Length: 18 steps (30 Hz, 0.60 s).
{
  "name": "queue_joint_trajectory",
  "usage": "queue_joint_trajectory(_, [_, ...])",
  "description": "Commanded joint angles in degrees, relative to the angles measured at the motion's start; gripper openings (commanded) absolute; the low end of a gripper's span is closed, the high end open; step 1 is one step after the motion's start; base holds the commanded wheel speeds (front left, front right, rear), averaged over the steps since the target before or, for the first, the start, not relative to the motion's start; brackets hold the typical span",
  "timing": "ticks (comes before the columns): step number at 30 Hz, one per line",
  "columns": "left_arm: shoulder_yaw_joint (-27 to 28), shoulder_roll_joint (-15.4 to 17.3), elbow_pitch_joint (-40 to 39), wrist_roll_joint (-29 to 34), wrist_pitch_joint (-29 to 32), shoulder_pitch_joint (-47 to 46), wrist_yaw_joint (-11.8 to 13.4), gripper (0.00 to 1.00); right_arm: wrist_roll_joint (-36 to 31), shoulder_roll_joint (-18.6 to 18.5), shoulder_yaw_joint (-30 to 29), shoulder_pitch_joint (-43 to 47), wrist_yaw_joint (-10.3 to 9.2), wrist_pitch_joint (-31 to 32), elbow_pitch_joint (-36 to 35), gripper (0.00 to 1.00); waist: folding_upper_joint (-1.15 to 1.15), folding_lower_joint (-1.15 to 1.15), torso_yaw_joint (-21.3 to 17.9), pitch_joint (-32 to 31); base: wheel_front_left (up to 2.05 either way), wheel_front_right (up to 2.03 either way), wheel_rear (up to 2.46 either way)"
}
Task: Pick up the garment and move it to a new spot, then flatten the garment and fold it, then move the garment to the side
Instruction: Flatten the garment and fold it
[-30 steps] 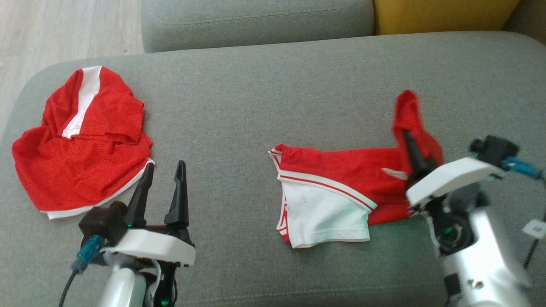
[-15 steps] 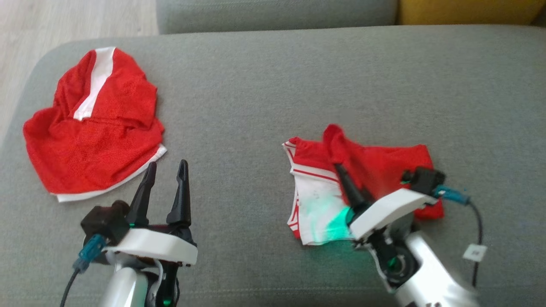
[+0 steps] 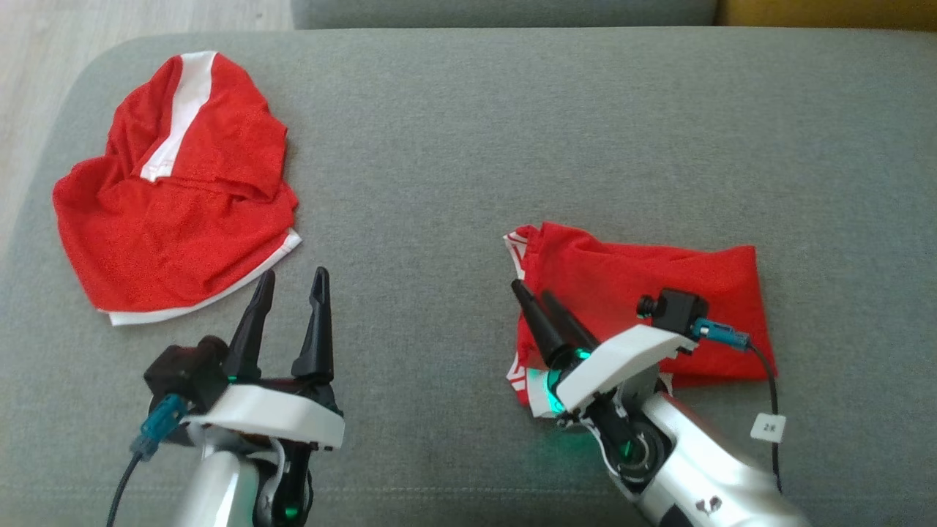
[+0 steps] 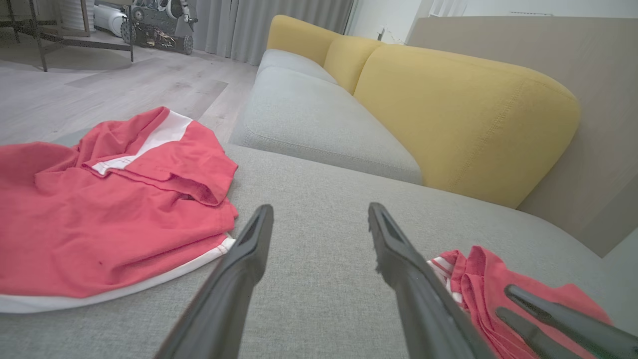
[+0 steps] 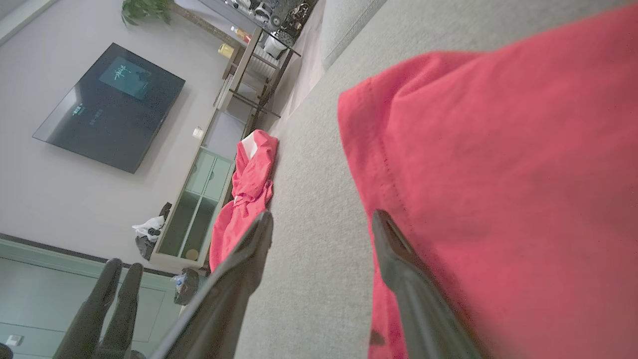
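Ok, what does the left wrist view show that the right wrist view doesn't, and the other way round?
Left wrist view's extra: the yellow back cushions. Right wrist view's extra: a wall television and a pale green cabinet. Shared: the grey sofa seat, the crumpled red garment, the folded red garment, the left pincer and the right pincer, both open.

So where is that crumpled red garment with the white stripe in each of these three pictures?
Head view: striped red garment at upper left, on the grey cushion.
Left wrist view: striped red garment at the left edge.
Right wrist view: striped red garment left of centre, turned sideways.
Shared landmark: the left gripper, close by it in all three.
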Motion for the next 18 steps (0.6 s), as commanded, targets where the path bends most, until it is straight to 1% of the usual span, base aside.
queue_joint_trajectory(1, [2.1,0.2,-1.5,-0.2,-0.7,-2.1,0.3,1.0,0.9,0.6,1.5,-3.4,-0.04,-2.0,0.5,1.0,0.0,0.0,-0.6,-0.4,0.0,0.0,0.0])
queue_joint_trajectory(5, [2.5,0.2,-1.4,0.0,-0.7,-2.0,0.3,1.0,0.1,0.6,1.1,-7.0,-0.04,-4.6,4.3,1.0,0.0,0.0,-2.0,-1.2,0.0,0.0,0.0])
queue_joint_trajectory(7, [2.8,0.2,-1.6,0.1,-0.7,-2.0,0.3,1.0,-3.5,0.6,0.0,-9.5,-0.04,-6.1,7.0,1.0,0.0,0.0,-2.8,-1.5,0.0,0.0,0.0])
queue_joint_trajectory(9, [3.0,0.2,-1.8,0.3,-0.7,-1.8,0.3,1.0,-7.0,-0.2,-1.6,-11.3,-0.04,-7.1,9.0,1.0,0.0,0.0,-3.6,-1.8,0.0,0.0,0.0])
queue_joint_trajectory(13, [3.1,0.2,-2.2,0.5,-0.7,-1.8,0.2,1.0,-16.2,-5.1,-3.8,-13.2,-0.04,-8.3,10.7,1.0,0.0,0.0,-5.0,-2.1,0.0,0.0,0.0])
queue_joint_trajectory(16, [3.0,0.2,-2.5,0.6,-0.7,-2.0,0.1,1.0,-21.4,-9.1,-6.9,-12.0,-0.04,-8.7,9.7,1.0,0.0,0.0,-5.5,-2.2,0.0,0.0,0.0])
queue_joint_trajectory(18, [3.0,0.2,-2.7,0.7,-0.7,-2.1,0.2,1.0,-26.1,-12.0,-10.8,-10.9,-0.04,-8.7,7.2,1.0,0.0,0.0,-5.9,-2.0,0.0,0.0,0.0])
